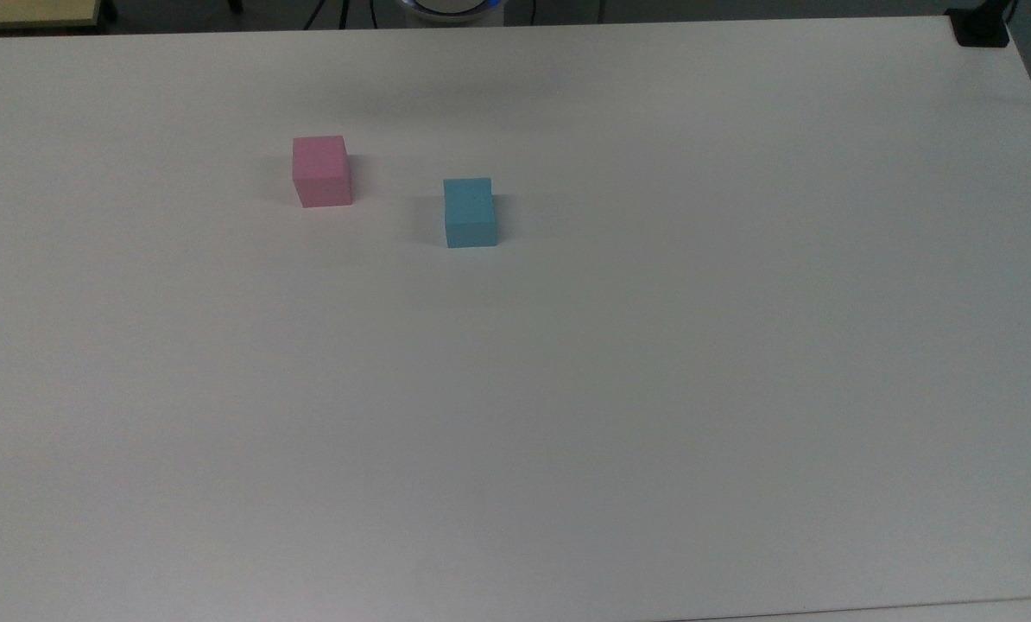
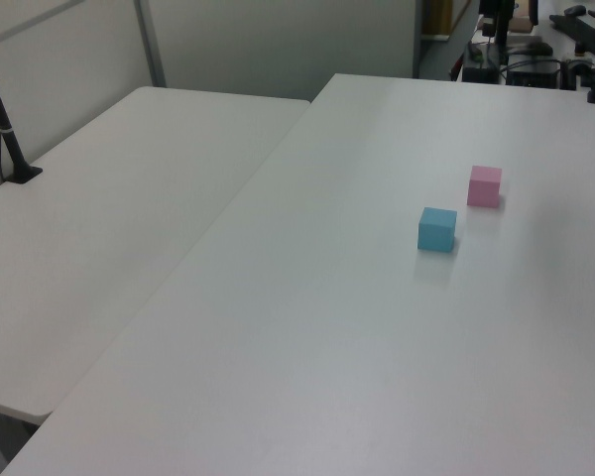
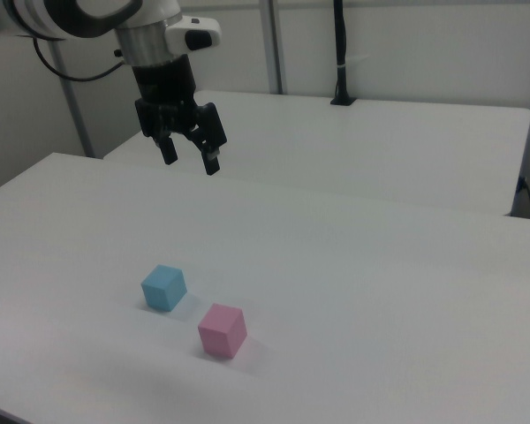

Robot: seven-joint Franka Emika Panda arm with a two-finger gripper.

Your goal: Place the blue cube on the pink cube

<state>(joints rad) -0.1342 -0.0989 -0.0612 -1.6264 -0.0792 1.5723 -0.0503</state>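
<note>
**Gripper high, both cubes waiting on open surface**

We pick up the gripper (image 3: 191,155) in the right view, hanging well above the surface (image 3: 380,291) with its two black fingers (image 3: 211,161) spread apart and nothing between them. It points downward, up and behind the cubes as the right view has it, well apart from both.

Down below, we find the blue cube (image 3: 164,287) sitting flat on the surface, and the pink cube (image 3: 223,330) near it, apart, with a clear gap between them. In the top view the blue cube (image 1: 469,212) lies to the right of the pink cube (image 1: 321,171) and slightly lower in the picture. In the left view the blue cube (image 2: 437,229) is nearer the camera, the pink cube (image 2: 485,186) beyond it.

We see bare white surface (image 1: 567,415) on all sides of the pair, both cubes well in from every edge. In the left view a second table (image 2: 109,218) butts against the surface along a long seam, and a black post (image 2: 5,129) stands at its far side.
</note>
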